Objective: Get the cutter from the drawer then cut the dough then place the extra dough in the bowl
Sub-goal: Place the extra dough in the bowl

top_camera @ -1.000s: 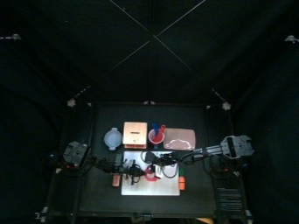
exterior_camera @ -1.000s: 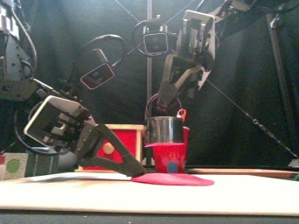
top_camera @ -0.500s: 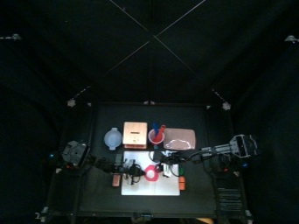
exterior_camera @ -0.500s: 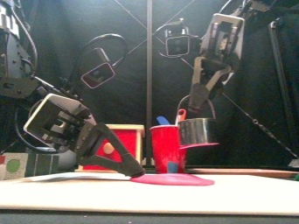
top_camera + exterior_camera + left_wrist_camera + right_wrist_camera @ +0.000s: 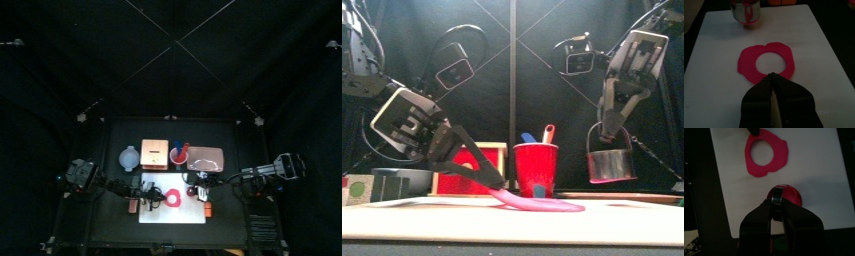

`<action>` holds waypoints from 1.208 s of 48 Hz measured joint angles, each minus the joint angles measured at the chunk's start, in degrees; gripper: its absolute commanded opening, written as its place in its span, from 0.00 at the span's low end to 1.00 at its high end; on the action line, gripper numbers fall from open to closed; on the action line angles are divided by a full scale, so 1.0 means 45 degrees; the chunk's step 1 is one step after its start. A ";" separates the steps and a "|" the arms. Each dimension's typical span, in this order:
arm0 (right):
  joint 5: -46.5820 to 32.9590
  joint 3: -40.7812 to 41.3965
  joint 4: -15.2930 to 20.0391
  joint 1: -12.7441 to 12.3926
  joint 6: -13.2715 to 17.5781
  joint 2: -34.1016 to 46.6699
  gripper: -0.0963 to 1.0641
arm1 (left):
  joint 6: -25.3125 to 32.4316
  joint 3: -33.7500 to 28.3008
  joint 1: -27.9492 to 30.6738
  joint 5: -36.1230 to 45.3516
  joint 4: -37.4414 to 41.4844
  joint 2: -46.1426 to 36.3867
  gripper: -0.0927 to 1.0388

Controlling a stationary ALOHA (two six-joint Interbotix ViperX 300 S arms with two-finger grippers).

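Step in hand, as we read it: the cut is done and the extra dough goes to the bowl.

- Left gripper (image 5: 772, 76) is clamped on the near edge of the dough ring (image 5: 745, 62). In the front view that edge is peeled up off the white board (image 5: 717, 50), and the rest of the ring lies flat.
- Right gripper (image 5: 608, 115) is closed on the wire handle of the cutter (image 5: 609, 162). The cutter hangs clear of the table, at about 2 o'clock from the ring in the top view. Red shows inside it in the right wrist view, so the disc is probably stuck in there, but we can't confirm that.
- The hole in the ring shows bare board, and we see no loose disc.
- Bowl (image 5: 128, 158) sits at about 11 o'clock from the ring, just at 9 o'clock of the wooden box (image 5: 156, 152). The red cup (image 5: 536, 165) is at 12 o'clock and off our path.

How we'd run it:
- Peel slowly, pulling up and back over the ring rather than straight up. The dough looks thin and soft, and with a one-edge pinch it will likely stretch or tear at the jaws.
- Expect the ring to hang as a loop. Lift until its low end is clear of the board and will clear the bowl rim before we traverse.
- Head to 11 o'clock and stay on the 9 o'clock side of the box.
- Park the right arm at 2–3 o'clock with the cutter level.
- Lower the hanging end into the bowl first, then let go.
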 measured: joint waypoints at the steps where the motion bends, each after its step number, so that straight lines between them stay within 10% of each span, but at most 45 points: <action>1: -0.0059 0.0039 0.0000 0.0000 0.0000 -0.0020 0.54 | 0.0020 0.0000 0.0039 0.0039 0.0020 -0.0039 0.49; 58: -0.1484 0.0645 0.0176 -0.0039 0.0020 -0.1172 0.89 | -0.0020 -0.0117 0.0547 0.0156 0.0215 -0.0723 0.52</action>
